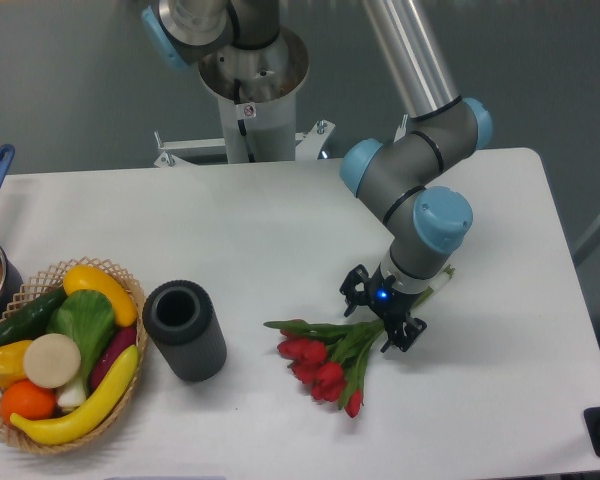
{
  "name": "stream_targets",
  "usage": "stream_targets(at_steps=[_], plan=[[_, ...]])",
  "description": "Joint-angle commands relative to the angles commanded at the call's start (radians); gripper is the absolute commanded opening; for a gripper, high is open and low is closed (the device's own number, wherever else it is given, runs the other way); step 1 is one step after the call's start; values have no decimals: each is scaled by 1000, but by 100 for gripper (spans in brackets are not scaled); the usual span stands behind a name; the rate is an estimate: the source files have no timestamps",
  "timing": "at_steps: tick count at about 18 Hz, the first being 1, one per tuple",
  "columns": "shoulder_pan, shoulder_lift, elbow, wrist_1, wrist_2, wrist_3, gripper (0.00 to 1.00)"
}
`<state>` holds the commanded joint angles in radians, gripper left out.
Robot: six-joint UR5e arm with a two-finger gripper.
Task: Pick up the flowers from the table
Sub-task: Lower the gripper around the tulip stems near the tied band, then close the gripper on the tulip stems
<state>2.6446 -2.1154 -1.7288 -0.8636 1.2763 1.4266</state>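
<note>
We see our hand (378, 313) spread astride the stems of the flowers (330, 352), which lie on the worktop (280, 230) right of centre. Bare surface runs around them; the dark cylinder (185, 330) stands well apart, left.

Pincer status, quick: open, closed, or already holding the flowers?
Pincer: open, fingers straddling the stems of the flowers, which lie on the table; not gripped yet.

Silver arm (405, 60), blue joint caps
</note>
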Motion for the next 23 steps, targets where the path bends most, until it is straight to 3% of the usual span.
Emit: stream_targets(at_steps=[8,14,23], plan=[[-2,-3,0,5,2,-17,40],[-2,-2,5,5,2,-17,32],[0,11,14,6,0,-11,31]])
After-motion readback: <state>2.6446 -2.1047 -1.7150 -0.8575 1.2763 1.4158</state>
